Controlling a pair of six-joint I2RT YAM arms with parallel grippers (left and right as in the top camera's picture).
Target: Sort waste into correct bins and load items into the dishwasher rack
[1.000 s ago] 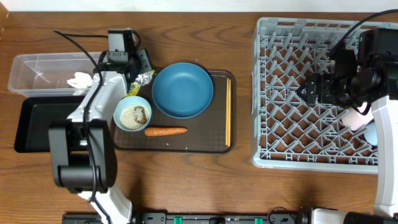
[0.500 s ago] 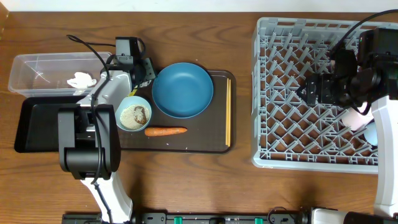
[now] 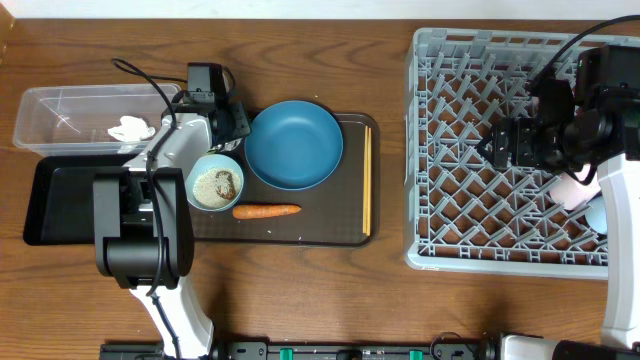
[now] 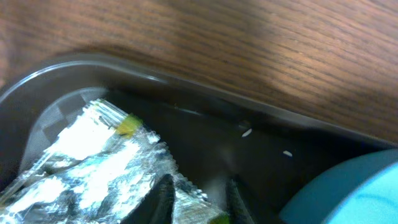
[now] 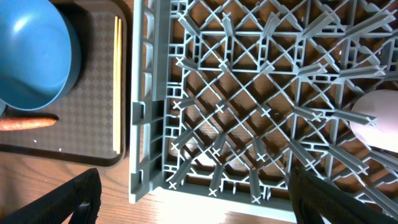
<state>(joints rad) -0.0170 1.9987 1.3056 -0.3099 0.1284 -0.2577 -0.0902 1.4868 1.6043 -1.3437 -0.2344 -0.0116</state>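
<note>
Crumpled silver-and-yellow wrapper point(image 4: 93, 168): is lying in the back-left corner of the dark brown serving tray point(image 3: 300, 235), close under its raised rim. In the overhead view the left arm is covering it.

Left gripper point(image 4: 199, 199): is hanging low over that corner. Its jaws are standing parted, and the two dark fingertips point(image 4: 163, 193) are straddling the wrapper's near edge. Two loose rice grains point(image 4: 247, 132) are lying on the tray floor just beyond them.

Large blue plate point(image 3: 294, 144): is sitting on the serving tray, right of the left gripper.

Small light-blue bowl point(image 3: 213, 182): is sitting on the tray's left side, holding white rice point(image 3: 205, 186) and a small brown lump point(image 3: 227, 184).

Carrot point(image 3: 266, 210): is lying flat on the tray in front of the plate.

Chopsticks point(image 3: 367, 180): are lying side by side along the tray's right edge.

Clear plastic tub point(image 3: 60, 105): is standing left of the serving tray and holding a white tissue point(image 3: 130, 128).

Black tray point(image 3: 60, 205): is lying just in front of the tub.

Dishwasher rack point(image 3: 450, 200): is occupying the table's right side. A pinkish-white cup point(image 3: 572, 190) and a light-blue cup point(image 3: 597, 215) are resting near its right edge.

Right gripper point(image 3: 498, 145): is hovering over the rack's middle with its jaws spread wide and nothing between them.
</note>
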